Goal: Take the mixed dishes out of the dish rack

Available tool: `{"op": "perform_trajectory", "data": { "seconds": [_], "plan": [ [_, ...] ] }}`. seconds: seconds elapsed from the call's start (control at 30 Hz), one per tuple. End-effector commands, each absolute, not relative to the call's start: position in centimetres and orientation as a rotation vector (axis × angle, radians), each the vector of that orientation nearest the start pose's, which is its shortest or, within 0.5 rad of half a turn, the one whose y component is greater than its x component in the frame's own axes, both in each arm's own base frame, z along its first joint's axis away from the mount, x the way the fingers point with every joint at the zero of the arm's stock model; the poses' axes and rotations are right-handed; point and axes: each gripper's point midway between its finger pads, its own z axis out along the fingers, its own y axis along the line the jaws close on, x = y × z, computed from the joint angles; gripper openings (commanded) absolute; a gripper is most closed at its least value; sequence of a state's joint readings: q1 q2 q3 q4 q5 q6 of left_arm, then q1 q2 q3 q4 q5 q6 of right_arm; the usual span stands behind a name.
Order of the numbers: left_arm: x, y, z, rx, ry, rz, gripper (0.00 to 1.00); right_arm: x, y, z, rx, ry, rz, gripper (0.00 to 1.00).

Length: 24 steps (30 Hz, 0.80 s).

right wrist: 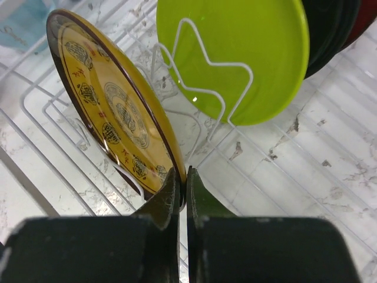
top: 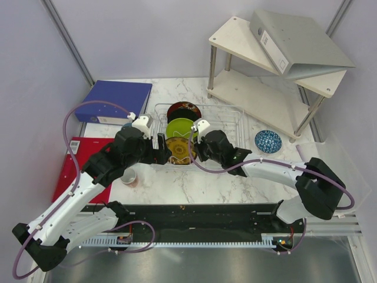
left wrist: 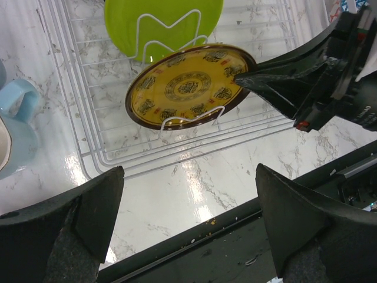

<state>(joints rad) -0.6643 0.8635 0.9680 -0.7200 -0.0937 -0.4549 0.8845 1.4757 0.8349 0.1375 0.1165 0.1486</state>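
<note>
**Right jaws pinch the yellow plate's rim in the rack**

The rectangular dish rack of thin silvery-white wire (top: 235, 118) stands mid-counter, toward the far edge of the white marble counter (top: 206, 183). Several round plates stand on edge in its wire holders. A dark red-black floral plate (top: 184, 110) is farthest back, a lime-green plate (top: 179, 128) is in the middle, and a yellow-brown patterned plate (top: 179, 150) leans at the near side.

The right arm's jaws are closed on the rim of the yellow-brown patterned plate. Their two black fingers (right wrist: 168, 197) press its edge from both faces while it sits in its holder. The left arm's jaws are spread wide and hold nothing. Their fingers (left wrist: 88, 200) hang over bare counter just outside the rack's near side.

A light-blue mug (left wrist: 15, 115) stands just beside the rack's left end. A small blue patterned dish (top: 268, 141) lies on the counter to the right of the rack, near the white two-tier shelf (top: 235, 38) in the far right corner. A blue binder (top: 115, 101) lies at the far left corner, and a red folder (top: 79, 168) lies along the left edge.
</note>
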Motion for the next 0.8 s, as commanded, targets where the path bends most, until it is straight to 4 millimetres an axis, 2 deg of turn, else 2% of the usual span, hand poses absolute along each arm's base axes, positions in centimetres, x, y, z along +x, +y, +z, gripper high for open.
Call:
{"op": "perform_trajectory", "data": {
  "seconds": [0.0,0.07,0.1,0.13,0.17,0.2,0.23,0.27,0.33,0.37,0.47,0.57,0.6,0.63,0.67,0.7,0.77],
  "plan": [
    [21.7,-17.4,23.3,0.209,2.174,-0.548,0.99,28.5,31.9,18.2,-0.602,1.889,0.536,0.0],
    [21.8,-17.3,23.3,0.204,2.173,-0.543,0.98,28.7,31.0,18.8,-0.575,1.901,0.499,0.0],
    [21.8,-17.3,23.3,0.204,2.171,-0.541,0.98,28.7,30.7,20.1,-0.553,1.883,0.497,0.0],
    [21.8,-17.2,23.4,0.201,2.169,-0.538,0.98,28.7,30.2,20.5,-0.534,1.894,0.48,0.0],
    [21.9,-17.1,23.4,0.198,2.168,-0.533,0.98,28.9,29.0,20.6,-0.481,1.918,0.429,0.0],
    [21.9,-17.1,23.5,0.193,2.165,-0.531,0.98,29.1,28.1,22.2,-0.423,1.903,0.411,0.0],
    [22.0,-17.0,23.5,0.18,2.164,-0.524,0.98,28.9,27.1,22.0,-0.402,1.93,0.372,0.0],
    [22.1,-16.9,23.5,0.171,2.163,-0.52,0.98,29.1,25.8,23.2,-0.319,1.917,0.347,0.0],
    [22.4,-16.7,23.5,0.14,2.16,-0.507,0.98,28.6,24.3,23.6,-0.261,1.934,0.32,0.0],
    [22.6,-16.6,23.7,0.122,2.153,-0.505,0.98,28.4,23.3,24.6,-0.208,1.919,0.309,0.0],
    [23.3,-16.7,24.2,0.07,2.124,-0.512,1.0,27.5,21.8,25.4,-0.112,1.944,0.326,0.0],
    [23.7,-16.9,24.9,0.019,2.085,-0.54,0.99,26.4,21.5,25.9,-0.047,1.985,0.393,0.0],
    [24.0,-17.6,25.8,0.022,2.044,-0.59,0.99,25.9,22.3,26.6,-0.019,1.995,0.468,0.0],
    [24.0,-17.9,25.8,0.031,2.027,-0.617,0.99,25.4,22.3,26.5,-0.021,2.022,0.484,0.0],
    [23.9,-18.4,26.1,0.042,2.007,-0.652,1.0,25.0,22.8,27.3,-0.02,2.024,0.53,0.0],
    [23.9,-19.7,27.5,0.074,1.948,-0.738,0.99,24.4,23.4,27.3,-0.029,2.049,0.584,0.0],
    [23.6,-20.5,27.8,0.088,1.91,-0.807,0.98,23.9,24.1,28.1,-0.034,2.055,0.643,0.0]
  ]
}}
